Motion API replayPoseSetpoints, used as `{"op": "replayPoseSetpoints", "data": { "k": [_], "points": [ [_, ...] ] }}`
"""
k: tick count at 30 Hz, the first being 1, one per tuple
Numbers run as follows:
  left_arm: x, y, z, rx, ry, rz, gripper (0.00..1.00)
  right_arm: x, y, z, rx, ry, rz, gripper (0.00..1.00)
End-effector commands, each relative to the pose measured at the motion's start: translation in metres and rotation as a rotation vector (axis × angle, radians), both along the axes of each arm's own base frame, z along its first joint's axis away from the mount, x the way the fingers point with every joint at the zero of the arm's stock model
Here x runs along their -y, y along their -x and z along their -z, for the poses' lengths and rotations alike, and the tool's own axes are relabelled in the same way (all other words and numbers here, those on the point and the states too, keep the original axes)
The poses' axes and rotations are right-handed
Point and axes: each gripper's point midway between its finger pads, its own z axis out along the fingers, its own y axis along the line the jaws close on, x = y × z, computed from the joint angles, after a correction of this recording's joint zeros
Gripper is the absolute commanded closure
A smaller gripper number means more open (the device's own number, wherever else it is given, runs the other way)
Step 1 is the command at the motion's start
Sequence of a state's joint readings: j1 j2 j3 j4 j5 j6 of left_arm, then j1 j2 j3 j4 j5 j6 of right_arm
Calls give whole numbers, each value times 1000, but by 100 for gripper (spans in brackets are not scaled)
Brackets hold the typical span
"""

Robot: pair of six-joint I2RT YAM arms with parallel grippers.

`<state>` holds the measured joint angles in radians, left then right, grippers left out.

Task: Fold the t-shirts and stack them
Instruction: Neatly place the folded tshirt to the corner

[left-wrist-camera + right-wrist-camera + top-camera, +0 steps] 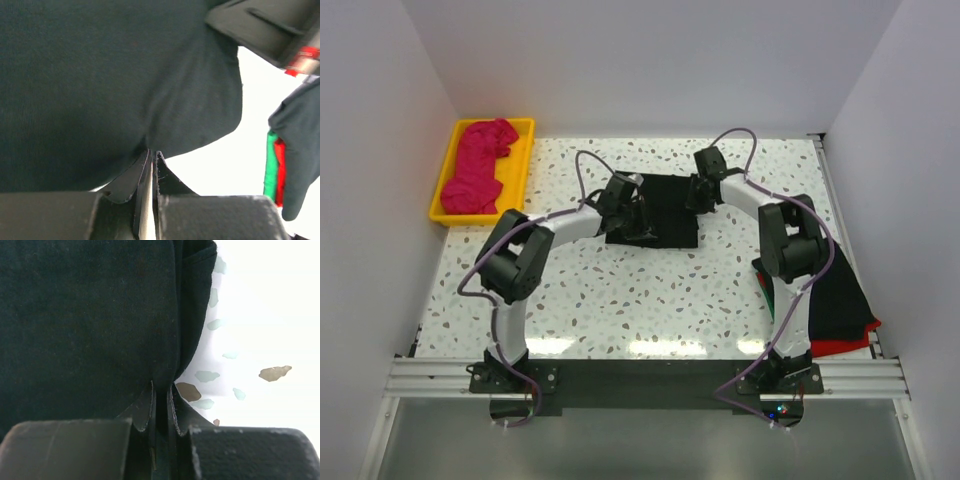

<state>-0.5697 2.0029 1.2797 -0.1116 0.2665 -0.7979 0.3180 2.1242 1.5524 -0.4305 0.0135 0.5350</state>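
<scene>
A folded black t-shirt (660, 205) lies on the speckled table at mid back. My left gripper (632, 222) is at its left side and is shut on the black cloth (100, 85). My right gripper (697, 196) is at its right edge and is shut on a fold of the same cloth (85, 315). A magenta-pink t-shirt (480, 165) lies crumpled in the yellow tray (524, 172) at back left. A stack of black and red t-shirts (835, 300) lies at the right table edge; part of it, with red and green trim, shows in the left wrist view (295, 145).
White walls close the table on the left, back and right. An aluminium rail (640, 378) with both arm bases runs along the near edge. Purple cables (585, 165) loop over each arm.
</scene>
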Motion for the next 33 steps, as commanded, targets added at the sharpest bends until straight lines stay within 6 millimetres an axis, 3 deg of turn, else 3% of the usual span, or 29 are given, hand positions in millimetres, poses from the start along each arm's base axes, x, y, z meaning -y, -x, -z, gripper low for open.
{"op": "replayPoseSetpoints", "data": {
  "k": [1, 5, 10, 11, 16, 17, 19, 20, 27, 32, 33],
  "points": [
    [-1, -11, -60, 114, 46, 9, 91, 28, 17, 8, -57, 132, 62, 100],
    [-13, -8, -80, 144, 61, 3, 91, 39, 16, -9, -24, 173, 95, 100],
    [-45, -1, -88, 144, 20, -17, 91, 49, 18, -19, -16, 201, 121, 100],
    [-51, 1, -102, 175, 29, -21, 91, 53, 17, -22, -13, 205, 132, 100],
    [-86, 21, -111, 188, 35, -36, 90, 64, 19, -23, -42, 195, 175, 100],
    [-92, 25, -124, 226, 39, -32, 90, 69, 19, -24, -46, 189, 189, 100],
    [-109, 35, -119, 218, 23, -43, 89, 75, 18, -31, -49, 187, 212, 100],
    [-115, 40, -130, 257, 23, -38, 88, 82, 16, -35, -46, 188, 234, 100],
    [-140, 69, -122, 271, -10, -38, 86, 121, 17, -60, -55, 246, 418, 100],
    [-141, 75, -121, 275, 1, -25, 86, 144, 21, -72, -122, 281, 526, 100],
    [-140, 77, -118, 270, 5, -21, 86, 148, 29, -74, -152, 313, 539, 100]
  ]
}}
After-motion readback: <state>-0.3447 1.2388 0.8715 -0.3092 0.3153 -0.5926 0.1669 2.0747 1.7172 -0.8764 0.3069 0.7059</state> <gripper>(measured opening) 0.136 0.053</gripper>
